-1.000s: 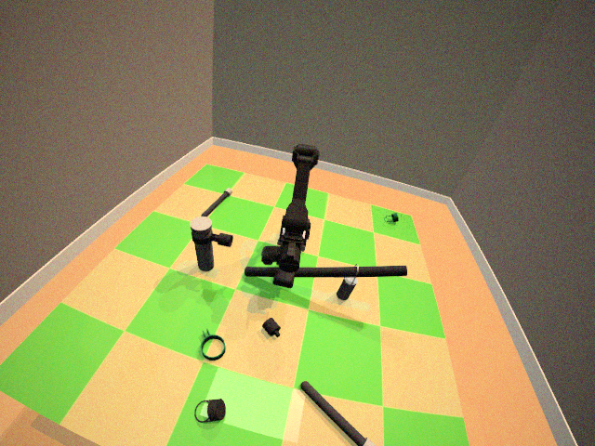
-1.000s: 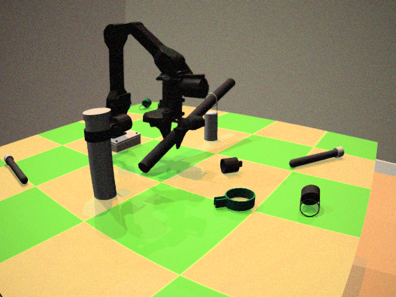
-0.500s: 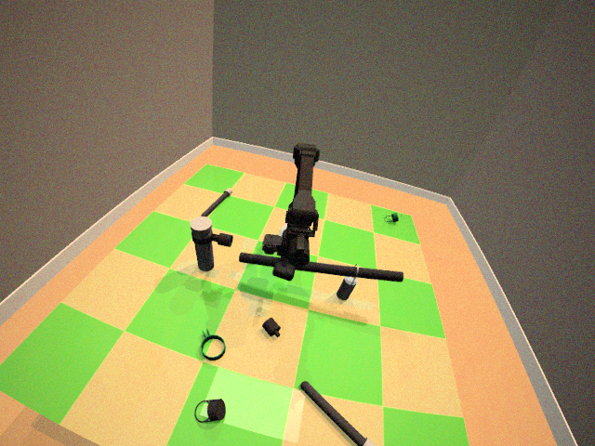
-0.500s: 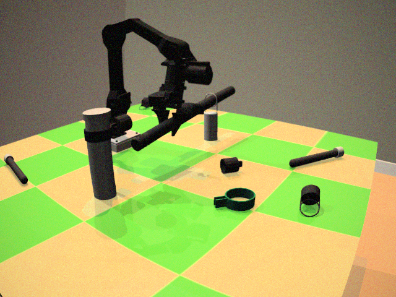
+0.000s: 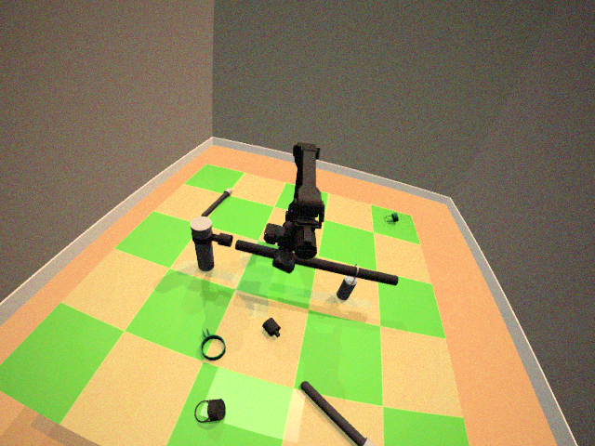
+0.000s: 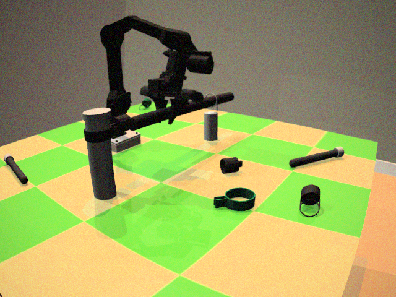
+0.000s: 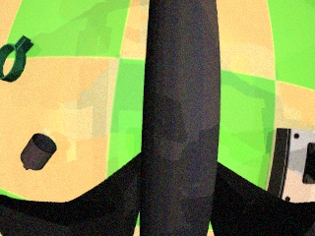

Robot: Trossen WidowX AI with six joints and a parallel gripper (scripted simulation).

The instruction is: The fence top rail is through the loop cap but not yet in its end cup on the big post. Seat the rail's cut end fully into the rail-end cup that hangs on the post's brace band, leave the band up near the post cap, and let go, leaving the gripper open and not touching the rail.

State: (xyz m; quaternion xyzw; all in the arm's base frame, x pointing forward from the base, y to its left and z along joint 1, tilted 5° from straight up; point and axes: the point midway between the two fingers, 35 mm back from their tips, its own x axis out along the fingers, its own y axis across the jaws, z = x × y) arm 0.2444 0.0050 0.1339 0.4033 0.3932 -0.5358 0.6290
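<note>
Spanning the room right of the big post (image 5: 204, 252) (image 6: 101, 166), as the top view has it, the rail (image 5: 336, 267) (image 6: 153, 117) (image 7: 181, 98) sits clamped in the gripper's jaws (image 5: 284, 259) (image 6: 165, 110), its near end just short of the post's cup (image 5: 223, 239). From the exterior, that gap is hard to make out.

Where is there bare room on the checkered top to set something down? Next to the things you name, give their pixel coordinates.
Room shows between the green ring (image 5: 213, 359) (image 6: 240, 205) (image 7: 14, 71) and the big post (image 5: 204, 254) (image 6: 101, 169), and between the loose black cup (image 5: 271, 326) (image 6: 229, 165) (image 7: 36, 152) and the capped rod (image 5: 331, 412) (image 6: 315, 158). It is crowded around the hand (image 5: 284, 261) (image 6: 164, 111), rail (image 5: 331, 265) (image 6: 150, 117) (image 7: 181, 108) and post.
</note>
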